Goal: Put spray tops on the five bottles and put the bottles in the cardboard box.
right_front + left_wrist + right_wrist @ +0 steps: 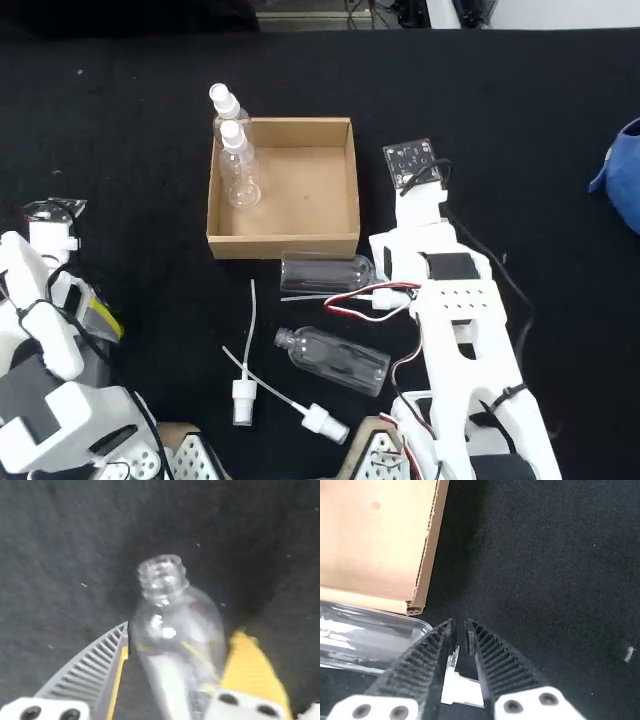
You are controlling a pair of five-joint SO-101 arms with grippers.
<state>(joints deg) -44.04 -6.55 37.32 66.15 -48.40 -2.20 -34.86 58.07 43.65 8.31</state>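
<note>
My left gripper [182,630] is closing on a clear uncapped bottle [172,625], neck pointing away, at the table's left edge [50,211]. My right gripper [460,624] is shut and empty above a white spray top [457,687] just off the front right corner of the cardboard box [285,240], next to a bare bottle [325,272] lying along the box front. Another bare bottle [335,358] lies nearer the front. Two loose spray tops [243,400] [325,420] lie beside it. One capped bottle [238,165] leans in the box's back left corner; another [222,100] stands in that corner too.
A blue object [622,180] sits at the right edge. The black cloth [520,120] is open behind and to the right of the box. The right arm's red and white wires [350,305] hang over the bottle by the box.
</note>
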